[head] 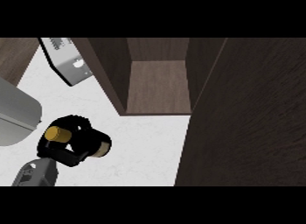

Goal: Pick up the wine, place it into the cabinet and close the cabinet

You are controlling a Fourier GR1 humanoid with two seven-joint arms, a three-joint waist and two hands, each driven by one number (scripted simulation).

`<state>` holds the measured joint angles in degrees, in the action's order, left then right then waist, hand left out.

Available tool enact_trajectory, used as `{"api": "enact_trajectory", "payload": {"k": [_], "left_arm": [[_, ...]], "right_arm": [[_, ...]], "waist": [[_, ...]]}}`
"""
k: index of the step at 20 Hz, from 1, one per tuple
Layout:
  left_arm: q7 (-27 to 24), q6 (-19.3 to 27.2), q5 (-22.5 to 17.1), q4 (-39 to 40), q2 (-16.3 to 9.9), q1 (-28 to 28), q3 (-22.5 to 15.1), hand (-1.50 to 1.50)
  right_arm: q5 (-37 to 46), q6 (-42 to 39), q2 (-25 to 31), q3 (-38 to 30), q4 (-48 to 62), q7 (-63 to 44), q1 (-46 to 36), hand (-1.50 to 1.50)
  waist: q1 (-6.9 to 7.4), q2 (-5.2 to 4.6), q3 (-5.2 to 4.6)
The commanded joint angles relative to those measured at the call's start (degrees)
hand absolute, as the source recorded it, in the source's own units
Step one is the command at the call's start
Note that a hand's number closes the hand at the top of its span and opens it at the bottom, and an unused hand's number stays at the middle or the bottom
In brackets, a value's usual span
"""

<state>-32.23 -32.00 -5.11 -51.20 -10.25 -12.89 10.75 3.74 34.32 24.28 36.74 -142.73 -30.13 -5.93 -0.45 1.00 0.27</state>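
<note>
While the left hand (68, 146) is wrapped round the wine (60, 134), fingers curled about the bottle so only its gold cap and a pale bit of its body show, you've got the pick done and the carry ahead, by my read. Bottle sits lifted over the white counter (136, 144), down-left of the cabinet (159, 87), well apart from its opening. Cabinet interior looks bare, w/ a wood shelf showing; its door (259, 113) hangs wide open, filling the view's right side. Right hand isn't in view, so can't say what it's doing. To do the carry well: bring the bottle up and to the right toward the opening, keep it upright, and steer clear of the cabinet's left wall as you go in. Mind the grey appliance (7, 113) at the left edge and the silver device (68, 59) up top, both near your path's start. Set the bottle well back on the shelf so the door can swing shut w/o catching it, then let go before you pull out.
</note>
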Motion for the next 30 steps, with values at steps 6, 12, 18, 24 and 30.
{"api": "enact_trajectory", "payload": {"k": [6,12,18,24,30], "left_arm": [[-1.17,9.04,2.14,-12.37,9.2,12.61,-4.42,1.5],[1.43,11.51,-0.14,-21.17,10.15,16.6,-8.91,1.5],[3.91,17.96,-4.0,-27.19,10.22,19.36,-19.15,1.5],[9.79,28.27,-3.56,-35.05,10.24,18.22,-26.28,1.5],[11.8,35.51,-4.01,-32.23,10.24,10.99,-25.99,1.5]], "right_arm": [[1.18,-0.33,3.54,-2.7,-9.53,-4.01,1.86,-1.5],[4.02,0.57,4.32,1.33,-10.74,0.11,8.04,-1.5],[6.47,2.27,4.93,4.91,-13.02,1.06,9.64,-1.5],[2.28,1.67,6.35,1.19,-12.56,3.36,10.05,-1.5],[3.86,1.69,8.1,1.58,-13.8,1.63,10.72,-1.5]], "waist": [[0.53,-0.64,-0.27],[0.14,-0.66,-0.25],[-0.38,-0.5,-0.32],[-0.26,-0.64,-0.26],[-0.57,-0.77,-0.32]]}}
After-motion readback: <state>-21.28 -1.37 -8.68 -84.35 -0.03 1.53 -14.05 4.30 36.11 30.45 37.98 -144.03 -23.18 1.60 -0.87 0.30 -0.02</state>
